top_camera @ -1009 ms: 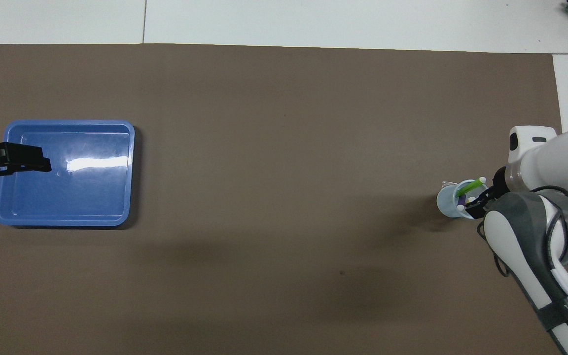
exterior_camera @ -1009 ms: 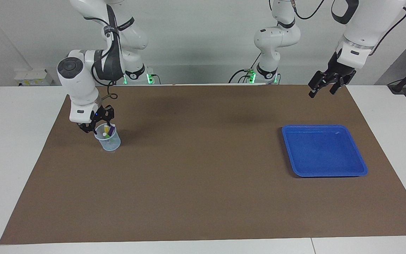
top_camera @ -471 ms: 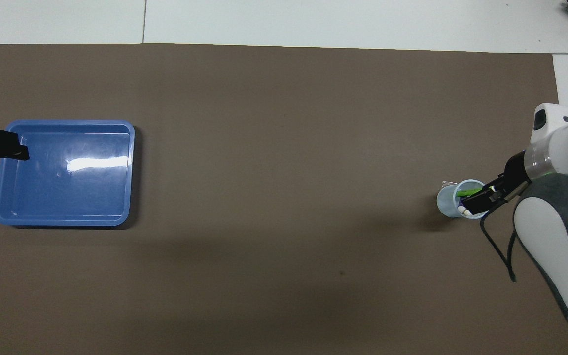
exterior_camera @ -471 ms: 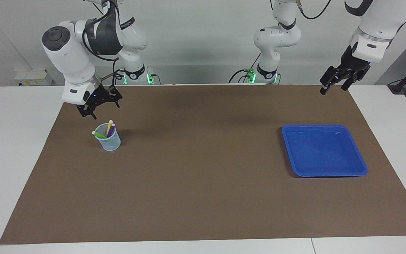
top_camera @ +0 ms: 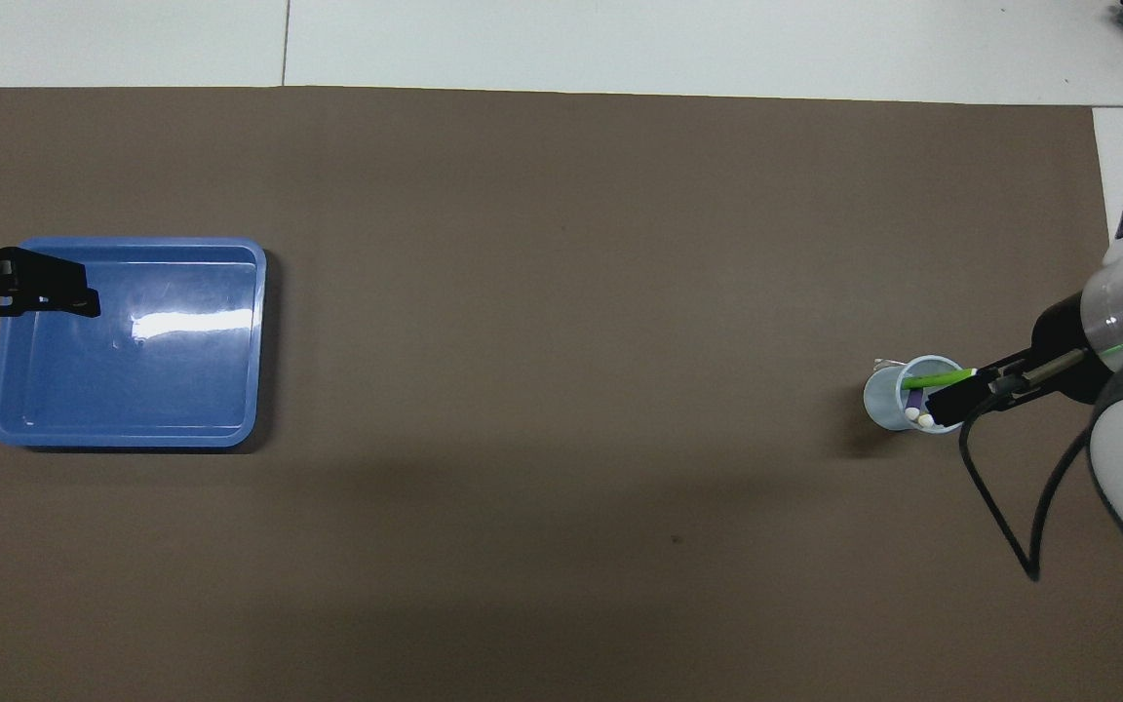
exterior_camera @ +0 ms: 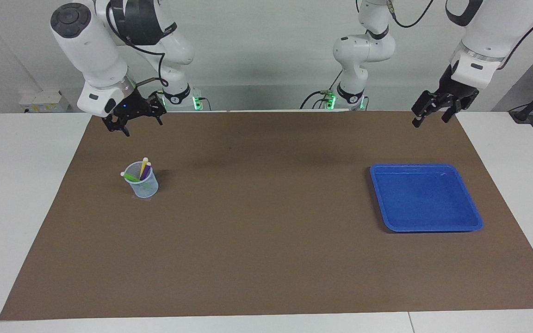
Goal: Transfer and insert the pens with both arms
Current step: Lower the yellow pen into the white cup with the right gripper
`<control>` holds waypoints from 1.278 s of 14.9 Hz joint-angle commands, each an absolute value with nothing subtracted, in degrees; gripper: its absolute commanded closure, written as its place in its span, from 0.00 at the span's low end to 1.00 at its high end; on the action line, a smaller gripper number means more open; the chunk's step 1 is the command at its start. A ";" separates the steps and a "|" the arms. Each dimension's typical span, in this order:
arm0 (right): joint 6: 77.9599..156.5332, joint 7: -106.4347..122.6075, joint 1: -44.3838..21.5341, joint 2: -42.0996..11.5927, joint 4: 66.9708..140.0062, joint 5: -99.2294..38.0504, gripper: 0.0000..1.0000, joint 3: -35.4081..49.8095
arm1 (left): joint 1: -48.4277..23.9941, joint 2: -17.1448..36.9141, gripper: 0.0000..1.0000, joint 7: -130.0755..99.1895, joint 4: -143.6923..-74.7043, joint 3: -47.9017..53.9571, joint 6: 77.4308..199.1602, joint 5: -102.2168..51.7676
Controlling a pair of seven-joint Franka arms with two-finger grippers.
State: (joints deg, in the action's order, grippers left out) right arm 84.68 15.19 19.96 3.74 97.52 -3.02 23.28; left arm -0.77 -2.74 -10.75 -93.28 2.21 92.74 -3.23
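Observation:
A clear cup (exterior_camera: pixel 142 185) stands on the brown mat toward the right arm's end, holding three pens. The yellow pen (exterior_camera: pixel 144 165) and the purple pen (exterior_camera: pixel 146 170) stand upright, and the green pen (exterior_camera: pixel 130 176) leans over the rim. From overhead the cup (top_camera: pixel 885 398) and the green pen (top_camera: pixel 937 377) show partly under the right hand. My right gripper (exterior_camera: pixel 136 125) hangs open and empty, high above the cup. My left gripper (exterior_camera: pixel 429 121) is open and empty too, raised high above the blue tray.
The blue tray (exterior_camera: pixel 426 226) lies empty toward the left arm's end of the mat (exterior_camera: pixel 266 240); in the overhead view the tray (top_camera: pixel 123 437) sits partly under the left gripper. White table borders the mat.
My right gripper has lifted away from the cup, leaving all three pens in the cup. The left gripper has stayed raised, shifting only slightly.

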 commanded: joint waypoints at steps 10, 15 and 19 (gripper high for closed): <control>86.84 4.31 0.28 5.36 101.51 -3.78 0.00 6.34 | -1.67 -2.55 0.00 -3.07 -94.13 1.23 93.25 1.41; 86.84 4.48 0.18 4.49 99.94 -3.78 0.00 3.08 | -1.58 -2.11 0.00 -9.40 -93.60 1.67 93.34 -1.41; 86.84 4.48 0.35 3.52 98.88 -3.78 0.00 2.73 | -1.32 -2.11 0.00 -9.40 -93.60 1.76 93.95 -1.06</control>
State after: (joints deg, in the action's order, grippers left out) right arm 86.01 5.14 0.46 3.78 99.36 -3.03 3.01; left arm -1.09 -2.13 -8.58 -93.47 2.00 92.90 -0.67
